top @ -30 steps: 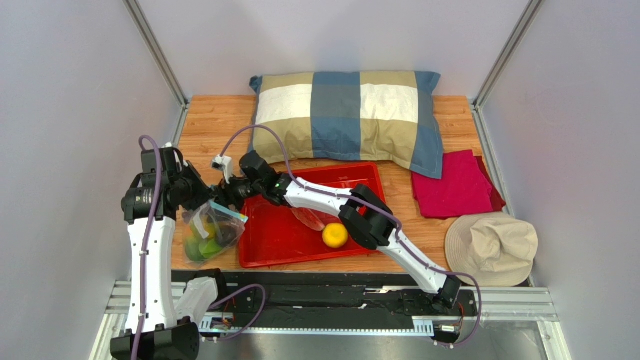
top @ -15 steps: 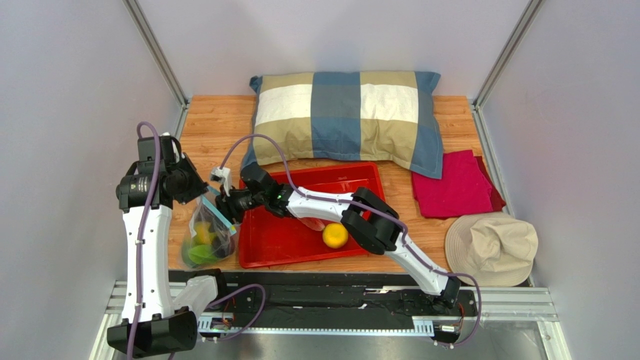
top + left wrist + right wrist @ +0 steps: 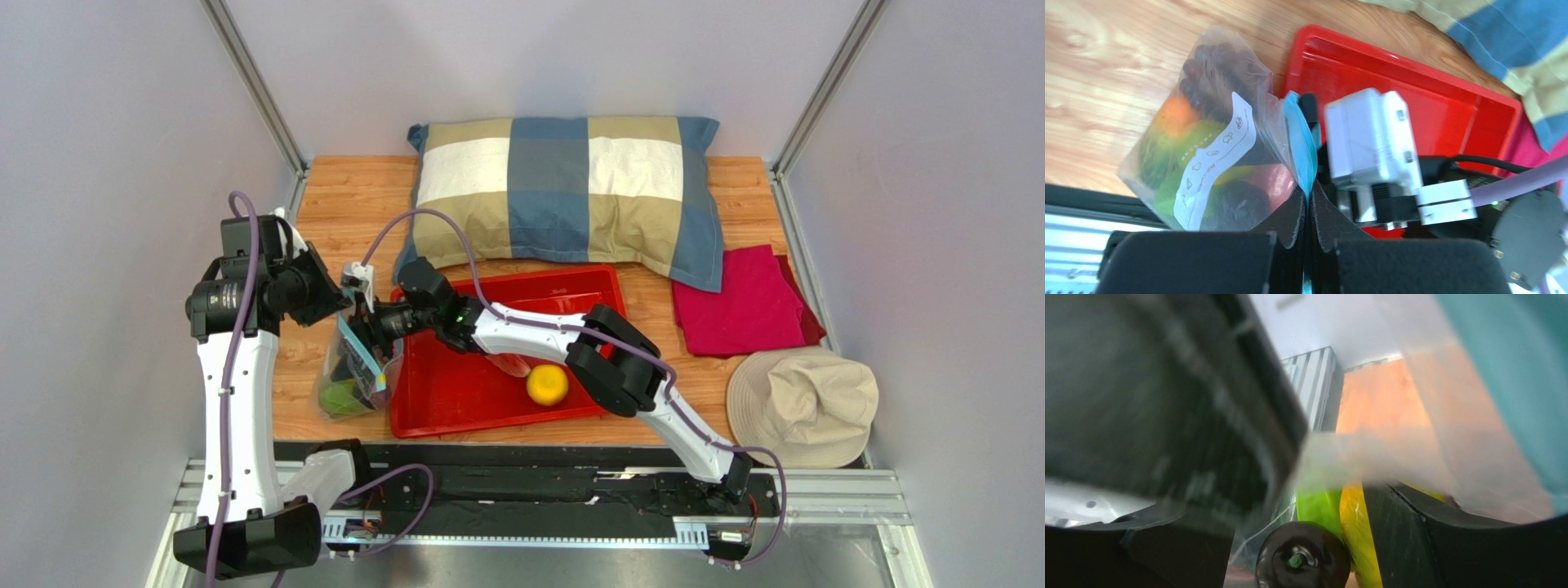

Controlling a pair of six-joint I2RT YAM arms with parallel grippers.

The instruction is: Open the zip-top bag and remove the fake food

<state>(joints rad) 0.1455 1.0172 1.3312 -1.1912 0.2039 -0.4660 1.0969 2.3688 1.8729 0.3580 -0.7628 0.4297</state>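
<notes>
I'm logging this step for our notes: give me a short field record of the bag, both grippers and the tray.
zip-top bag: left of the red tray, fake food inside
left gripper: shut on the bag's zip edge
right gripper: at the bag's mouth, open or shut unclear
red tray: holds a yellow-orange citrus

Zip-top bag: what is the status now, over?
Left gripper shut on zip-top bag, zip edge. Right gripper open at its mouth. Fake food mostly inside; nothing blocking.
</notes>
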